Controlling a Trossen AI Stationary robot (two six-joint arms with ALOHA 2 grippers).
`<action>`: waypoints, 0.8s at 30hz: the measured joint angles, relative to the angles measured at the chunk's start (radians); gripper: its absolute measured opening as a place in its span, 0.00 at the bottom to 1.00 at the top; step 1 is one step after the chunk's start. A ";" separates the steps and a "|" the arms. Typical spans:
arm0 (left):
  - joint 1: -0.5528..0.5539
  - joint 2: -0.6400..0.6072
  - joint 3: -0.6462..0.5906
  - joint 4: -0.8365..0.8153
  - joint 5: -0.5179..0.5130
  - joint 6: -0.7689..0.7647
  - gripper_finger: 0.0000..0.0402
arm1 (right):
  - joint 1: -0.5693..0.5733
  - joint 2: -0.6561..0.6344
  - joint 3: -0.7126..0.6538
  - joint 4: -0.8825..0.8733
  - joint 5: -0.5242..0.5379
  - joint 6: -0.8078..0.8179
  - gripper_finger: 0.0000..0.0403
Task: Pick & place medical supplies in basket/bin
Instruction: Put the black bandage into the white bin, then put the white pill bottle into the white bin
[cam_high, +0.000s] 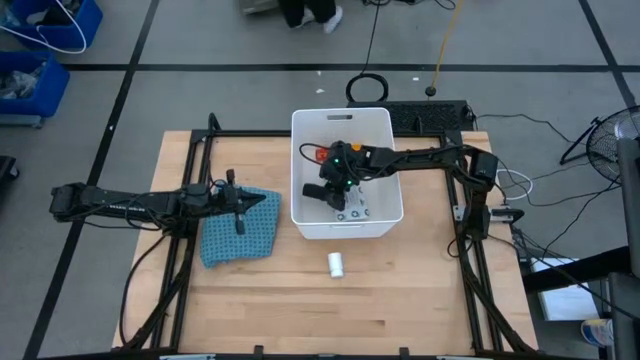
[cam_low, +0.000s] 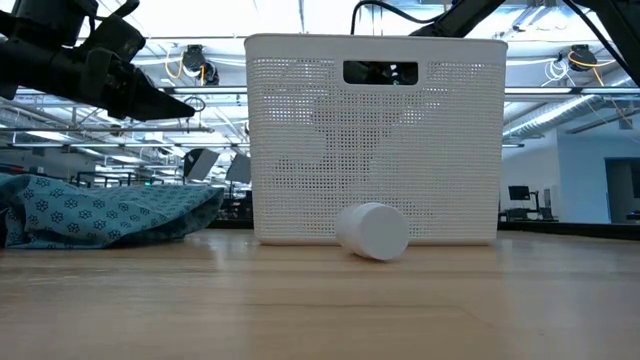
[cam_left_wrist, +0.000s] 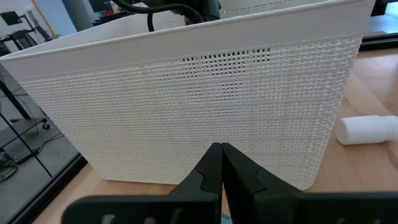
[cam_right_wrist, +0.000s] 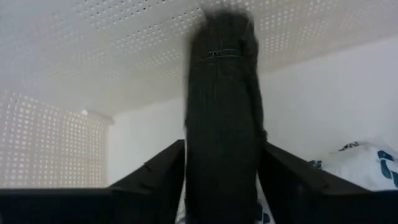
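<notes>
High view: the right tool (cam_high: 333, 192) was inside the bin (cam_high: 345, 122), where the printed packet (cam_high: 356, 208) and a red bottle (cam_high: 321, 155) already lay. The white roll (cam_high: 336, 264) remained on the counter (cam_high: 400, 300) at 6 o'clock of the bin, long axis running 12 to 6. The left tool (cam_high: 238, 205) hovered over the blue-teal cloth (cam_high: 232, 240). Low view: the roll lay on its side just before the bin wall. Left wrist view: the left tool's fingers were pressed together, empty. Right wrist view: the right tool was letting go of the black block (cam_right_wrist: 222, 118), long axis running away from the wrist, so that placement appeared unfinished.
</notes>
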 joint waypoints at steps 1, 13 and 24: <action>0.000 0.000 0.000 0.000 0.000 0.000 0.02 | 0.000 0.000 0.000 0.000 0.000 0.000 0.47; 0.000 0.000 0.000 -0.001 0.000 0.000 0.02 | -0.009 -0.065 0.000 -0.021 0.003 0.013 0.65; 0.000 0.000 0.000 -0.002 0.000 -0.008 0.02 | -0.012 -0.410 0.001 -0.065 0.005 -0.331 0.59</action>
